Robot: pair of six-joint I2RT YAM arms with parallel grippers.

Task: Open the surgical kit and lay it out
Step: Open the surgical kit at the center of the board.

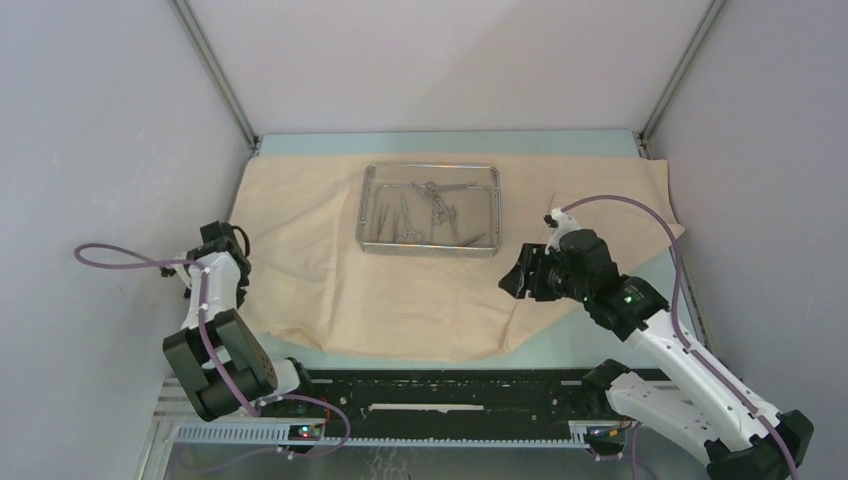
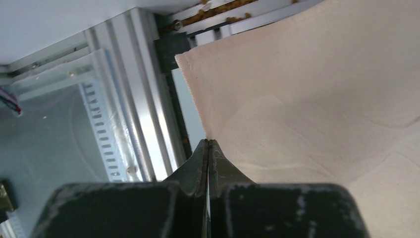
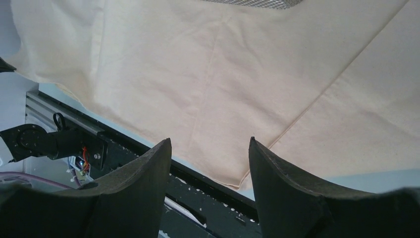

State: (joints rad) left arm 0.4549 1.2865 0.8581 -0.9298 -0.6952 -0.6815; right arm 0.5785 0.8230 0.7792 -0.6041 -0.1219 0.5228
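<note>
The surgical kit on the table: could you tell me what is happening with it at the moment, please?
The beige wrapping cloth lies unfolded on the table, with the steel mesh tray on it, forceps and scissors inside. The left gripper is shut at the cloth's left edge; whether it pinches the fabric is unclear. The right gripper hangs open over the near right part, holding nothing.

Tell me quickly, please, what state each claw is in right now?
Left claw: closed, tips at the edge of the cloth; whether it pinches it cannot be told.
Right claw: open, holding nothing, above the cloth.
</note>
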